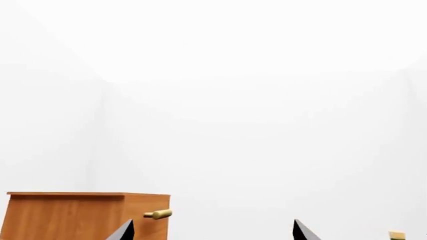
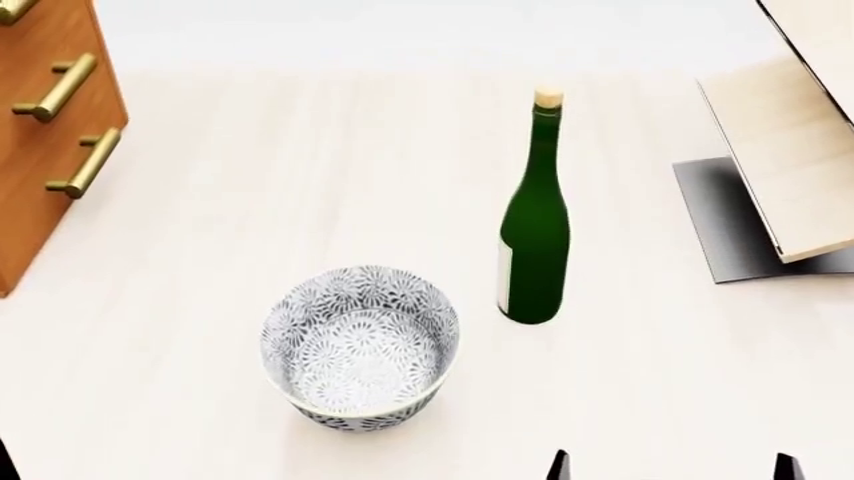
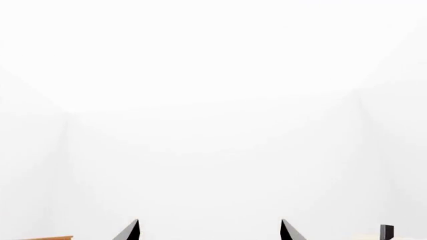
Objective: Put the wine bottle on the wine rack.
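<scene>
While the wine bottle (image 2: 535,222) stands upright (bowl (image 2: 360,346) near), both grippers' fingers (image 2: 559,466) seemingly sit apart, empty

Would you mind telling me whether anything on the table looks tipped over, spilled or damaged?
Nothing stands out. The wine bottle stands upright and corked, the bowl sits level beside it, and the wine rack shows no damage.
</scene>
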Motion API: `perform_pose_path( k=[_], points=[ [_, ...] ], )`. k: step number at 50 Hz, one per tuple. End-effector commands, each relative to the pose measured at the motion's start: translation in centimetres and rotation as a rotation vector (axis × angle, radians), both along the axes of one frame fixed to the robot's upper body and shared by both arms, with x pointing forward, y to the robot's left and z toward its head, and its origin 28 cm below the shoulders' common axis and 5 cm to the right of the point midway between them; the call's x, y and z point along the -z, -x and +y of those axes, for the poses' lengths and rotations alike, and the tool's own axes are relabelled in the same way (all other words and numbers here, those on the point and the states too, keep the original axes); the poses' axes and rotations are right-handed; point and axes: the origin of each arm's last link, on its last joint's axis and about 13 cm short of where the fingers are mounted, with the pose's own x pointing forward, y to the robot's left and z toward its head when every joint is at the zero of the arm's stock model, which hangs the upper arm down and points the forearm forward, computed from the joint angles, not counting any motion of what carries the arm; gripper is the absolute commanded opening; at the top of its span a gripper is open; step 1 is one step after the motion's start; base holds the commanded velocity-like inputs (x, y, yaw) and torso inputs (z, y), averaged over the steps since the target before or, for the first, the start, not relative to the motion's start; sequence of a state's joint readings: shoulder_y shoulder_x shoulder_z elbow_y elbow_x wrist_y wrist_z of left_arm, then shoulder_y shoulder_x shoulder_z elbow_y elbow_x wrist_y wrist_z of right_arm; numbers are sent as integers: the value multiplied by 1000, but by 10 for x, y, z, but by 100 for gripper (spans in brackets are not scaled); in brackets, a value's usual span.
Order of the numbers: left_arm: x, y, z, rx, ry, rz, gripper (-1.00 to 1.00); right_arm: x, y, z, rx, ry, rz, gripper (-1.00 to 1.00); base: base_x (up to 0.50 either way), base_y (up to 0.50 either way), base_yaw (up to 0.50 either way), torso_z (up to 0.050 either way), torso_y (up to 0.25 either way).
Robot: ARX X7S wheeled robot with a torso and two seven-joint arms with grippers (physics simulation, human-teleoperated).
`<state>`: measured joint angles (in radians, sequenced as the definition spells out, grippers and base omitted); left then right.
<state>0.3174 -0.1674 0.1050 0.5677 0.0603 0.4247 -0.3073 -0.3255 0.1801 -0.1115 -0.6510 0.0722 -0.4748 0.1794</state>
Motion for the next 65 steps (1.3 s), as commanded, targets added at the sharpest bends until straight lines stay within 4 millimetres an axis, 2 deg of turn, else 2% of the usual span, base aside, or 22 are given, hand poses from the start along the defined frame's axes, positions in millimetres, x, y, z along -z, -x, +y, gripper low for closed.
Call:
perform_pose_path(
  k=[1, 65],
  points=[
    [1, 0, -1, 3, -2, 0, 100, 1, 0, 1, -3, 0, 4, 100, 172, 0, 0, 0, 0],
    [-4, 5, -3, 10, -23, -19, 100, 1, -1, -1, 1, -2, 14, 100, 170, 0, 0, 0, 0]
  ],
)
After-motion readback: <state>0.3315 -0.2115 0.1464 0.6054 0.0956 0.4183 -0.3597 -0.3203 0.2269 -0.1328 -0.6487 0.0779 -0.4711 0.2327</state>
